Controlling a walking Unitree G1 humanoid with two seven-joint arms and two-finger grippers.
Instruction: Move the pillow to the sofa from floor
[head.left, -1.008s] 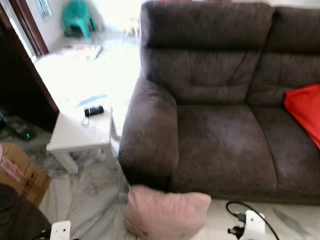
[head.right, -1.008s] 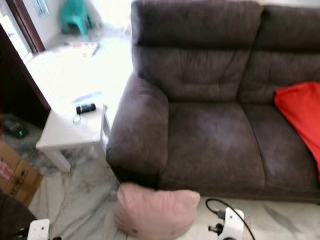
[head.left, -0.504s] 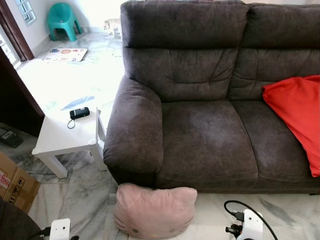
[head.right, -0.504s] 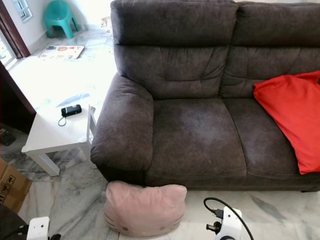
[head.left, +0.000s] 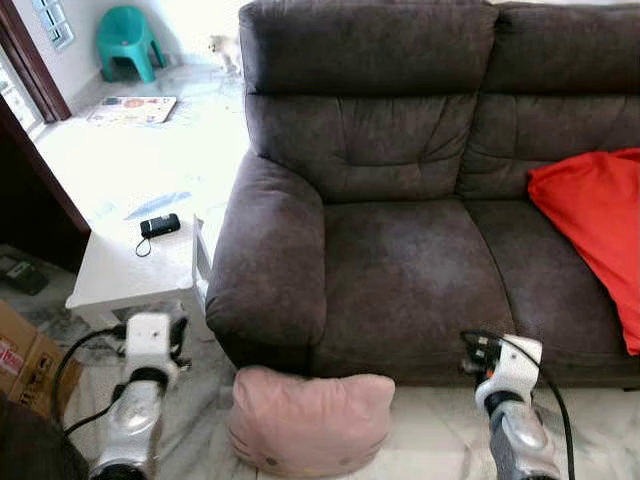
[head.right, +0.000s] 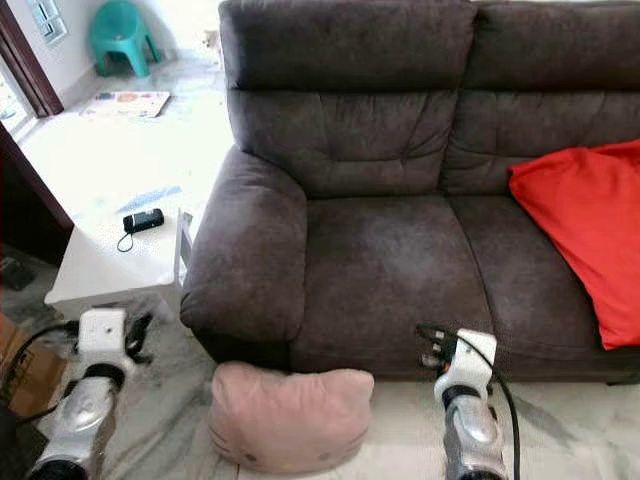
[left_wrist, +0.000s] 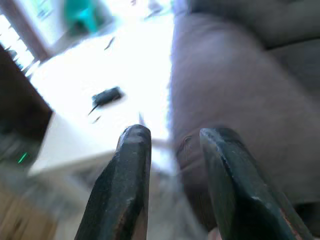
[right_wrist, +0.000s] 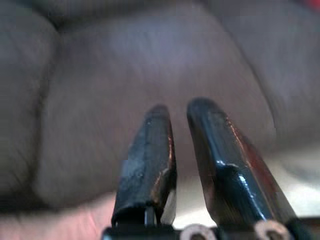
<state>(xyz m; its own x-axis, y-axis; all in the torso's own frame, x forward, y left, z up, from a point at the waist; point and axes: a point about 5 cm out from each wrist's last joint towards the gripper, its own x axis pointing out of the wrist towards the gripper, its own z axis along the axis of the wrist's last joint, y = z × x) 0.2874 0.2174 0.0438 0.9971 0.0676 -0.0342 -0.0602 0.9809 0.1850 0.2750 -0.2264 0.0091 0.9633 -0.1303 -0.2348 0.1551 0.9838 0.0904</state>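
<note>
A pink pillow (head.left: 310, 420) with a cat face lies on the marble floor, leaning against the front of the dark brown sofa (head.left: 400, 270) below its left armrest. My left arm (head.left: 148, 340) is raised to the left of the pillow, beside the armrest. In the left wrist view the left gripper (left_wrist: 175, 135) is open, with nothing between its fingers, and points at the armrest. To the right of the pillow my right arm (head.left: 510, 365) is up in front of the seat edge. The right gripper (right_wrist: 179, 107) is slightly open and empty, facing the seat cushion.
A red cushion (head.left: 590, 230) lies on the sofa's right seat. A white side table (head.left: 130, 270) with a black device (head.left: 160, 225) stands left of the armrest, close to my left arm. A cardboard box (head.left: 25, 360) sits at far left, and a teal chair (head.left: 125, 40) stands far back.
Both arms have risen from the bottom edge to either side of the pillow. The pillow has not moved. The camera panned right at first, then steadied.
</note>
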